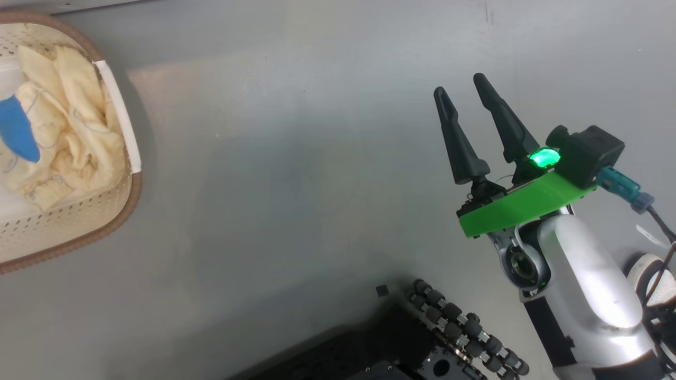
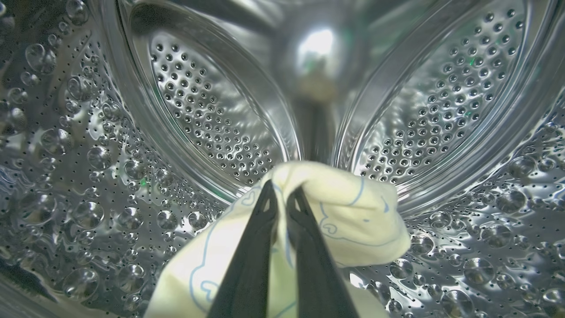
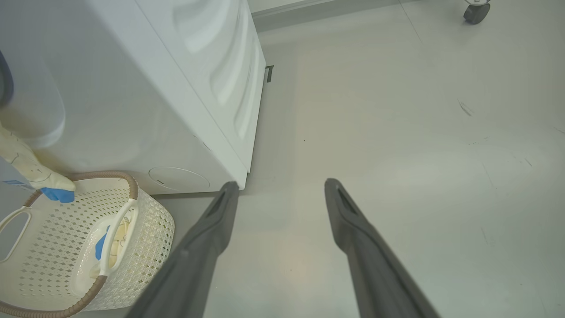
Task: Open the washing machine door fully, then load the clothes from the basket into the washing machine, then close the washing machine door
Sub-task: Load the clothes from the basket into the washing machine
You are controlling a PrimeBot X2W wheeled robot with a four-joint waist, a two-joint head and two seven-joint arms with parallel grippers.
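In the left wrist view my left gripper is inside the washing machine's steel perforated drum, shut on a pale cream garment with thin blue line print. The cream basket sits on the floor at the far left with more clothes and a bright blue patch in it. My right gripper hangs open over bare floor, holding nothing. The right wrist view looks past that gripper at the white washing machine, the basket before it, and a garment hanging above the basket. The door is out of view.
My dark wheeled base with its rollers lies at the bottom of the head view. Grey floor stretches to the right of the machine, with a caster wheel far off.
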